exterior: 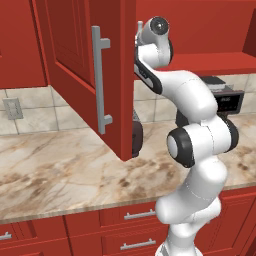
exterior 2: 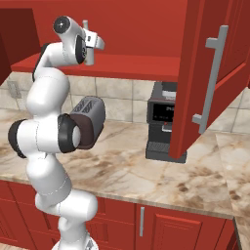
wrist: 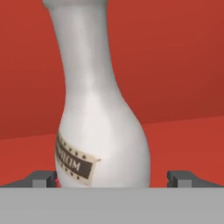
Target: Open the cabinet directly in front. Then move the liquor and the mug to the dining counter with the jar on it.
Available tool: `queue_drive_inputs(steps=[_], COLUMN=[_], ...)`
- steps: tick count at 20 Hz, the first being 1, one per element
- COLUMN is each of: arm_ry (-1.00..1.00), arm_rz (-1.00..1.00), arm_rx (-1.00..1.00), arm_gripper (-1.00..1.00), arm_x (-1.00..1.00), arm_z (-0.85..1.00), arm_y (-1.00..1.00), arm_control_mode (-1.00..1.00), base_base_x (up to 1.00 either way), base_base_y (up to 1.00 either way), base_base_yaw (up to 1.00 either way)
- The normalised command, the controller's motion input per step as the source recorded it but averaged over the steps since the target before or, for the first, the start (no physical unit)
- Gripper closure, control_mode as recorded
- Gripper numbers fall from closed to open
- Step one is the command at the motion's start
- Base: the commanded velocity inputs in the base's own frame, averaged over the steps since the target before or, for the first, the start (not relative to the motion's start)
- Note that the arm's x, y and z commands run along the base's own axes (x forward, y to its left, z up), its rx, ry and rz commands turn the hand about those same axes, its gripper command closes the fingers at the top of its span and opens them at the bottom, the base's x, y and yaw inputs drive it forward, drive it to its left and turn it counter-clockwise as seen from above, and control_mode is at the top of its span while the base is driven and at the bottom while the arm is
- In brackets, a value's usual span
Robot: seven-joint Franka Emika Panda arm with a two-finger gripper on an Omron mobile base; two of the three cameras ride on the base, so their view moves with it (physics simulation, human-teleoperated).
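The cabinet stands open: its red left door (exterior: 75, 50) with a long metal bar handle (exterior: 101, 80) swings out over the counter, and the right door (exterior 2: 195, 73) does the same. My arm reaches up into the cabinet above its bottom shelf (exterior 2: 132, 66). The liquor (wrist: 98, 131), a pale bottle with a tan label, stands upright on the red shelf between my fingers. My gripper (wrist: 112, 178) is open, one fingertip (wrist: 43, 178) close by the bottle's side and the other a little apart from it. The mug, the dining counter and the jar are out of view.
A dark toaster (exterior 2: 90, 122) sits on the marbled counter (exterior: 60, 170) behind my arm. A black coffee machine (exterior 2: 163, 122) stands under the right door. Red drawers (exterior: 135, 215) run below the counter, and an outlet (exterior: 12, 107) is on the tiled wall.
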Motion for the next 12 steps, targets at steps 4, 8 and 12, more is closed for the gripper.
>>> queue_drive_inputs(steps=[4, 8, 12], arm_ry=[0.00, 0.00, 0.00], arm_rz=[0.00, 0.00, 0.00], arm_rx=[0.00, 0.00, 0.00], arm_gripper=[-1.00, 1.00, 1.00], arm_x=[0.28, 0.18, 0.04], arm_z=[0.00, 0.00, 0.00], arm_y=[0.00, 0.07, 0.05], arm_control_mode=[-1.00, -1.00, -1.00], base_base_x=[0.00, 0.00, 0.00], base_base_y=[0.00, 0.00, 0.00], base_base_yaw=[0.00, 0.00, 0.00])
